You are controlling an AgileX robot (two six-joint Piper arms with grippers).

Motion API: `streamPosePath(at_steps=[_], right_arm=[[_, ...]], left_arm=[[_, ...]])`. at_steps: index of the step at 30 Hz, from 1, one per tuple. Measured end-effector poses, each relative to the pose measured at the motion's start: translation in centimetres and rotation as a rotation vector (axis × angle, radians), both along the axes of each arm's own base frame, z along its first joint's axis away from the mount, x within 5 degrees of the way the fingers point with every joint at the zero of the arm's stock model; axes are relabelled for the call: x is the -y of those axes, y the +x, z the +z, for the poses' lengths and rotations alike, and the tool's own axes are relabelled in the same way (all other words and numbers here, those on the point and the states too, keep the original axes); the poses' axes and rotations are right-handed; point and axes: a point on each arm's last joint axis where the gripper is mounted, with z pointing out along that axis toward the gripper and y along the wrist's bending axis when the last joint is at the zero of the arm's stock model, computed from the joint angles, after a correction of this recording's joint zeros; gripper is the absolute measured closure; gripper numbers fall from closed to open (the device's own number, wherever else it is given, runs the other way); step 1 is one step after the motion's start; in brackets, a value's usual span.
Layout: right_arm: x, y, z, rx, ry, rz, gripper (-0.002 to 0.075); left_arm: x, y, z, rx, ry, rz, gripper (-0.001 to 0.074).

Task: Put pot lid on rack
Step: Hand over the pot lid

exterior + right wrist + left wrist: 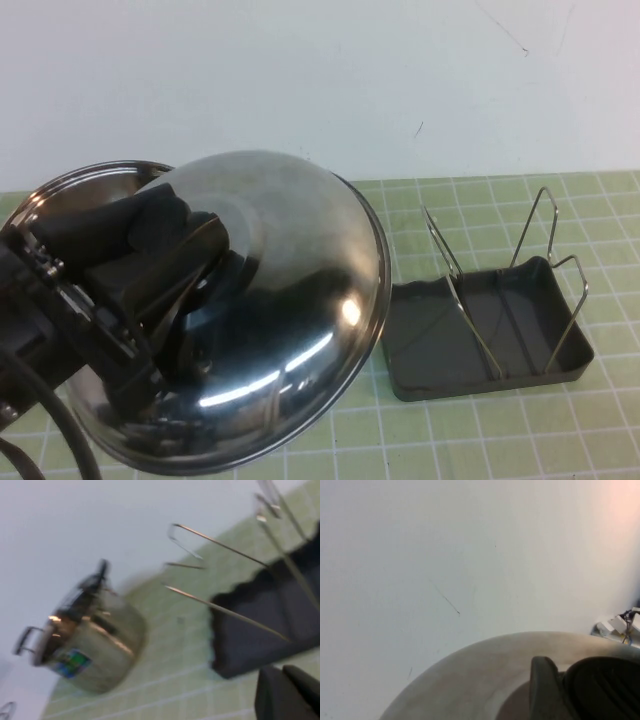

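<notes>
Your left gripper (175, 265) is clamped on the black knob of the large domed shiny steel pot lid (290, 330), held tilted in the air at nine o'clock from the small dark grey wire-looped rack (490, 325). You risk clipping its thin loops, since the lid is wider. Your right gripper (285, 692) shows only its fingertips pressed together near the rack, and the steel pot (85, 640) is largely hidden overhead.

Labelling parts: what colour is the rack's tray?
Dark grey tray, clearest in the high view.
</notes>
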Motion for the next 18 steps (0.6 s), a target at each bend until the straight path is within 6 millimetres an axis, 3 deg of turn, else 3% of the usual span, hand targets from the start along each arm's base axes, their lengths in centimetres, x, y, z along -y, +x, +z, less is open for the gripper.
streamPosePath(at_steps=[3,6,9,13,18], right_arm=[[-0.7,-0.2,1.6,0.135,0.111,0.079,0.0723],[-1.2,0.2,2.1,0.139,0.149,0.131,0.0664],[-2.0,0.6,2.9,0.076,0.162,0.227,0.0498],[-3.1,1.9,6.0,0.015,0.202,0.369,0.0256],[-4.1,4.5,10.2,-0.005,0.223,0.514,0.0177]], left_arm=[[0.0,0.3,0.1,0.019,-0.017,0.005,0.0414],[0.3,0.7,0.0,0.02,-0.051,-0.024,0.0414],[0.9,1.1,-0.2,0.033,-0.079,-0.102,0.0414],[1.6,1.4,-0.8,0.042,-0.079,-0.193,0.0414],[2.3,1.8,-1.9,0.024,-0.018,-0.261,0.0414]])
